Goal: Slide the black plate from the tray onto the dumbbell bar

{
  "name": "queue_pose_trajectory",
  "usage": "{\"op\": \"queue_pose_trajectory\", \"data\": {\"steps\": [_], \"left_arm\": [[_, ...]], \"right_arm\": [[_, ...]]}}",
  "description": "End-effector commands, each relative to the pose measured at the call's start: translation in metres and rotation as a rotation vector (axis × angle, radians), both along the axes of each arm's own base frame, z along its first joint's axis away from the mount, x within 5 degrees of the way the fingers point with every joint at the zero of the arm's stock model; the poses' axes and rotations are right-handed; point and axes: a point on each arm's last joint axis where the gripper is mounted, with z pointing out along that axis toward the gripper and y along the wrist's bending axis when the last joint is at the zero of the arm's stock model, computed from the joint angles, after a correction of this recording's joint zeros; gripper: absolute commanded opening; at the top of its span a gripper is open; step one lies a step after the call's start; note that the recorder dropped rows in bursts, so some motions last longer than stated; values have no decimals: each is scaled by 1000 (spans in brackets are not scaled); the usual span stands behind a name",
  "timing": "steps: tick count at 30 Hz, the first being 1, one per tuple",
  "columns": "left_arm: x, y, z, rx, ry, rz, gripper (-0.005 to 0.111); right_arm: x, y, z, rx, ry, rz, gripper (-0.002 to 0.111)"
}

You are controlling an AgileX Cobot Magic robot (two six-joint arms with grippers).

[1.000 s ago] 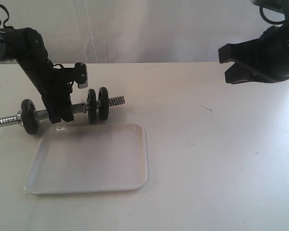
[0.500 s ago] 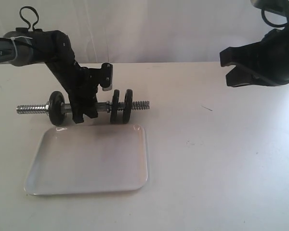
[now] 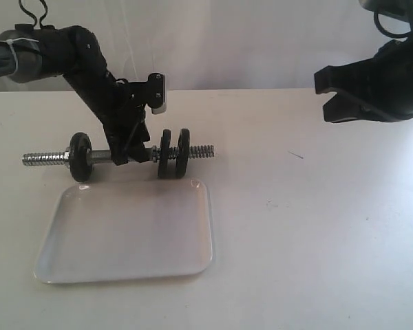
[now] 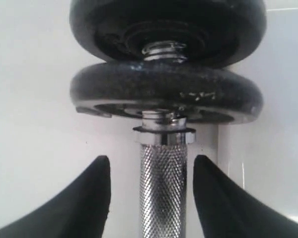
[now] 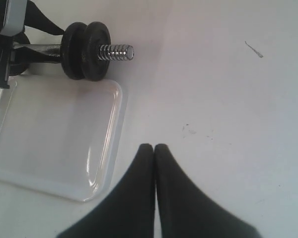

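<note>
The dumbbell bar [image 3: 48, 159] lies on the table just behind the tray [image 3: 124, 234], which holds nothing. Three black plates sit on the bar: one [image 3: 80, 157] towards its left end and two [image 3: 174, 152] side by side near its right end. My left gripper [image 3: 127, 157] is open and straddles the knurled middle [image 4: 163, 198], with a gap on each side between the bar and the fingers [image 4: 89, 198]. The two plates [image 4: 166, 91] stand just ahead of the fingertips. My right gripper [image 3: 325, 96] hangs high at the right, shut [image 5: 154, 147] on nothing.
The white tabletop [image 3: 310, 227] stretches to the right of the tray, with only a small dark mark [image 3: 296, 155]. A pale wall stands behind the table. The bar's threaded right end [image 5: 116, 51] pokes out past the tray's corner [image 5: 118, 89].
The left arm carried the bar rightwards and set it behind the tray. In the last half second the bar stayed still and the left gripper rose slightly. The right arm held still.
</note>
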Motion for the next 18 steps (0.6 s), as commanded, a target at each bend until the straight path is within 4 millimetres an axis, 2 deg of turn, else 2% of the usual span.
{"op": "queue_pose_trajectory", "data": {"steps": [1,8,11,13,16,18], "left_arm": [[-3,-2,12,-35,-9,10,56],[-9,0,36,-51,-46,13,56],[-13,1,51,-72,-55,58,51],[-17,4,62,-99,-34,135,38],[-21,14,78,-147,23,287,5],[-23,26,85,-171,85,403,0]], "right_arm": [[0,0,1,-8,-27,1,0],[1,-1,2,-8,-36,-4,0],[2,-1,2,-7,-46,-9,0],[3,-1,3,-6,-63,-18,0],[7,-3,4,-3,-119,-53,0],[12,-7,0,3,-185,-113,0]]}}
